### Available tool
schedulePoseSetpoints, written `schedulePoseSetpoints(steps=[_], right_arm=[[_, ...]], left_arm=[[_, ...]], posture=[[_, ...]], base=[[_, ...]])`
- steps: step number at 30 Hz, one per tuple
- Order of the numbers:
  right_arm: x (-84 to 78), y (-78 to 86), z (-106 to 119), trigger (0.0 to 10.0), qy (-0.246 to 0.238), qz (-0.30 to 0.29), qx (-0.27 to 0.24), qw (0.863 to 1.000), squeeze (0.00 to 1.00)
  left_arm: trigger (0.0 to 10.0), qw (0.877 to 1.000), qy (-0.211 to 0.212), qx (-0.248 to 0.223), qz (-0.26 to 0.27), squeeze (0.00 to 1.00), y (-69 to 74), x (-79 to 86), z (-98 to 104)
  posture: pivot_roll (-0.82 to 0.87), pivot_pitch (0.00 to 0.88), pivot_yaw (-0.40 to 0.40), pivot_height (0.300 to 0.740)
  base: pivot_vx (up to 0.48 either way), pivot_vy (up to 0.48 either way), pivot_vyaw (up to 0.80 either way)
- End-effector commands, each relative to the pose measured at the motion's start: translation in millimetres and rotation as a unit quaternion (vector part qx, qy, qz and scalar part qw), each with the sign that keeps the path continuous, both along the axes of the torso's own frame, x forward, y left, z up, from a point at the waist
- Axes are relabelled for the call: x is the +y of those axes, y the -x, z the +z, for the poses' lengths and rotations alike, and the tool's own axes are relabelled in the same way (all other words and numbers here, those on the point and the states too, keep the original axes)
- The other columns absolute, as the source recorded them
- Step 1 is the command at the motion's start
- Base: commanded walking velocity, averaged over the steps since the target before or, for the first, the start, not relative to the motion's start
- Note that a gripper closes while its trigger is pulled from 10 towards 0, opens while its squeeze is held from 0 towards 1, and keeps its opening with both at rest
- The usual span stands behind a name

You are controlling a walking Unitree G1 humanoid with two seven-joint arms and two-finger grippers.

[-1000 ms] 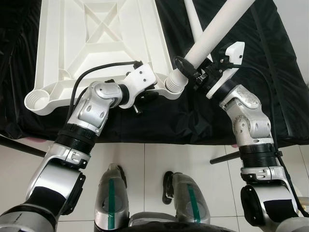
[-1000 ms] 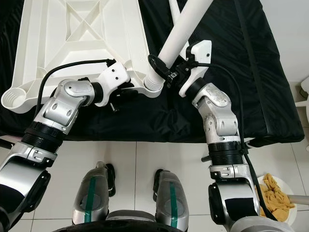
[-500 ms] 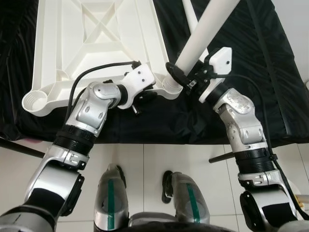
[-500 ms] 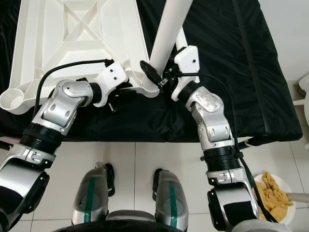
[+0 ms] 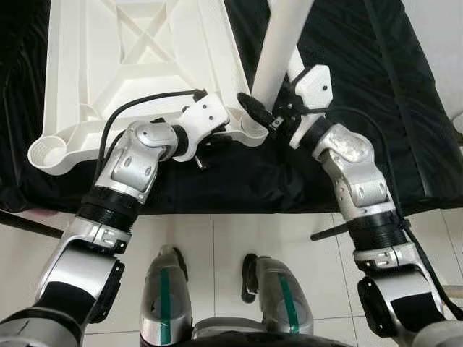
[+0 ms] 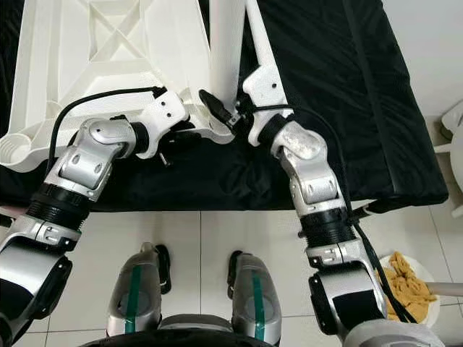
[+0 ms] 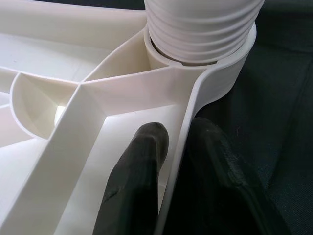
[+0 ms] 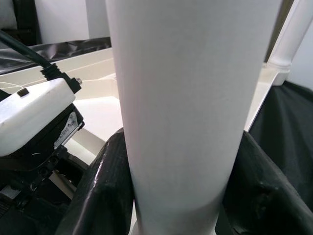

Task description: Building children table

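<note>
Right gripper clamps the table leg, threaded end in the corner socket; left gripper pinches the tabletop rim. Tilt risks cross-threading.

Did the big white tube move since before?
Yes. The white tube has swung from a slant to nearly upright over the corner socket of the white tabletop, which kept its place. The right gripper holds it.
</note>
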State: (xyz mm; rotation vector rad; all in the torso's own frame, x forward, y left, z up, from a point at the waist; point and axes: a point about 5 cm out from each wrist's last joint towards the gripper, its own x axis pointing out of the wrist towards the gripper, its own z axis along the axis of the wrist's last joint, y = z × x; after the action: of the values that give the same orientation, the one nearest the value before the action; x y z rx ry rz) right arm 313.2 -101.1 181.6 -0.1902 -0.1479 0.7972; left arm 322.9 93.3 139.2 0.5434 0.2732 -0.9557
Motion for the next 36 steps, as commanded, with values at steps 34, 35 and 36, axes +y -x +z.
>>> schedulePoseSetpoints(steps=[34,35,36], right_arm=[[2.9,-26.5,-7.8,10.0,0.005,-0.048,0.103,0.993,0.00],[0.7,-28.9,-9.3,10.0,0.001,-0.061,0.114,0.992,0.00],[-1.7,-31.4,-10.2,10.0,-0.004,-0.073,0.122,0.990,0.00]], left_arm=[[10.0,0.997,-0.001,-0.056,0.059,0.00,-5.5,6.7,13.8],[10.0,0.997,-0.001,-0.057,0.059,0.00,-5.6,6.3,14.3],[10.0,0.997,0.000,-0.058,0.058,0.00,-5.6,5.9,14.7]], posture=[[0.02,0.085,-0.044,0.740],[0.02,0.084,-0.044,0.740],[0.02,0.084,-0.045,0.740]], base=[[0.000,0.000,0.00],[0.000,0.000,0.00],[0.000,0.000,0.00]])
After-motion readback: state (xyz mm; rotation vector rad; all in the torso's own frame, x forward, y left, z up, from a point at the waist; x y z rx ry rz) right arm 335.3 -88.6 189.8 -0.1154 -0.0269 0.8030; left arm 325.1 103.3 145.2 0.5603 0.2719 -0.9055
